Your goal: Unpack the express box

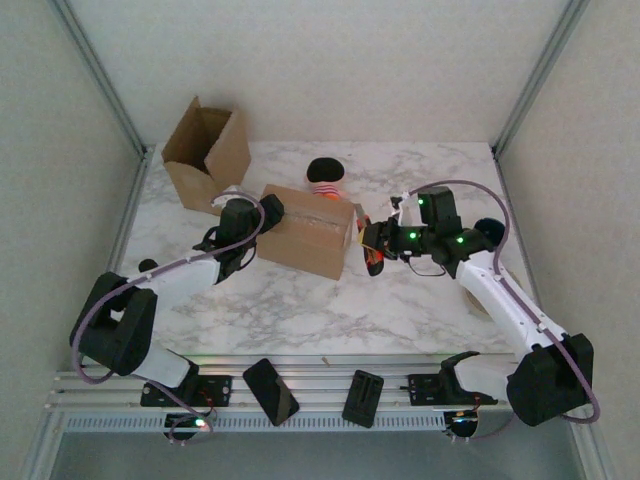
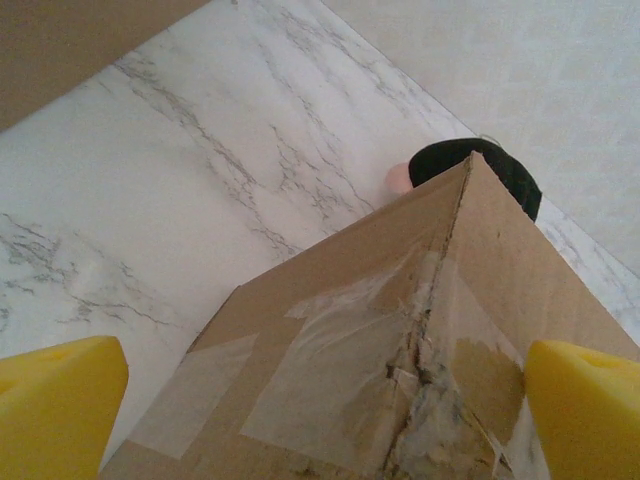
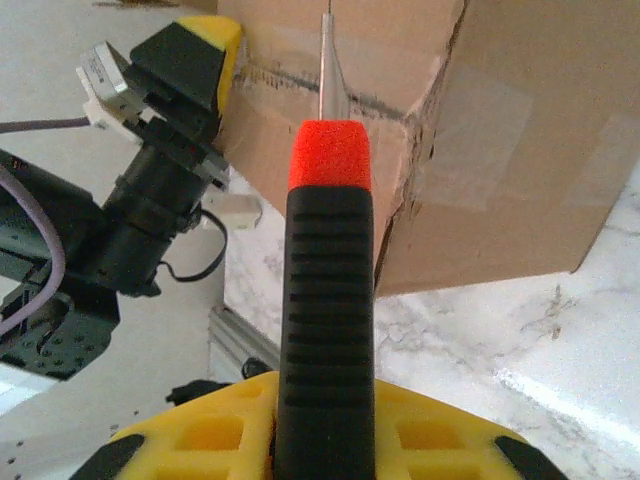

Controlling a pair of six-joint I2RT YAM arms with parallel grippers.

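The express box (image 1: pixel 308 230), closed brown cardboard with clear tape, lies mid-table. My left gripper (image 1: pixel 262 215) is at its left end, open. In the left wrist view its yellow fingers (image 2: pixel 55 400) stand wide on either side of the box's worn, taped corner (image 2: pixel 400 330). My right gripper (image 1: pixel 375 245) is at the box's right end, shut on a cutter. In the right wrist view the cutter's black ribbed handle (image 3: pixel 325 320) has a red tip, and its thin blade (image 3: pixel 330 80) points at the taped seam of the box (image 3: pixel 520 130).
An open empty carton (image 1: pixel 205 150) stands at the back left. A plush toy (image 1: pixel 325 175) with a black head lies just behind the box, also in the left wrist view (image 2: pixel 470 165). Two black holders (image 1: pixel 270 390) sit on the near rail. Frame posts flank the table.
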